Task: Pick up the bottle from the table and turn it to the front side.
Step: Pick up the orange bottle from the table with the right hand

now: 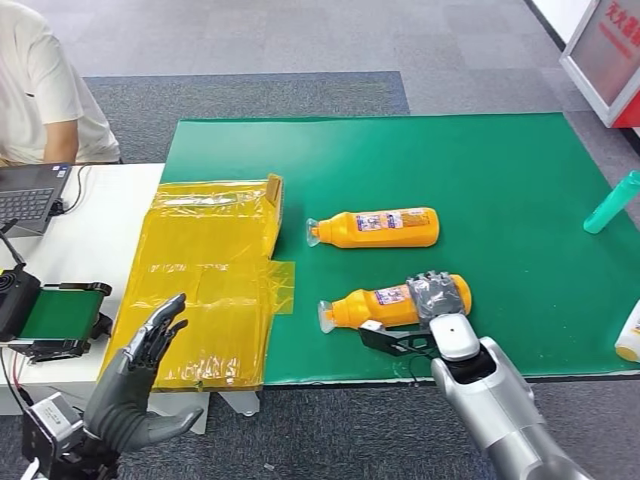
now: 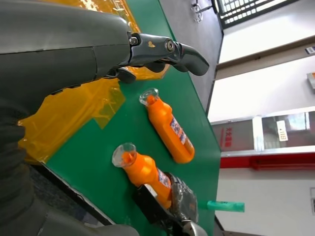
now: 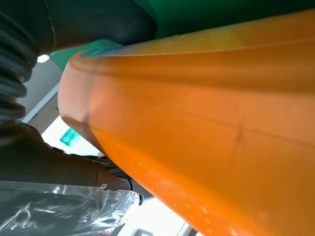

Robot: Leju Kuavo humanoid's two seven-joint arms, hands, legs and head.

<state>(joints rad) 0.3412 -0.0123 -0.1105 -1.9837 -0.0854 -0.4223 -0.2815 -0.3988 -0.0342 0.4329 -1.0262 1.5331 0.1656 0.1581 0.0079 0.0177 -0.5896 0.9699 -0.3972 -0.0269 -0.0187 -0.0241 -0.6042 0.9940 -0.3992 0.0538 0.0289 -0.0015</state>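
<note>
Right hand (image 1: 438, 318) fingers (image 1: 434, 295) grip smooth orange plastic bottle (image 1: 377, 303).

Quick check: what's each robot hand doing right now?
Left robot hand: open, holding nothing.
Right robot hand: closed on the nearer orange plastic bottle.

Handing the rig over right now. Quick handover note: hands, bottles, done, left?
Right robot hand: closed around the base end of the near orange bottle, which lies on its side on the green mat.
Left robot hand: open, holding nothing, over the yellow taped box.
Far orange bottle: lying on the mat, untouched.
Done: grasp on the near bottle.
Left: lift it, turn it to its front side.
</note>
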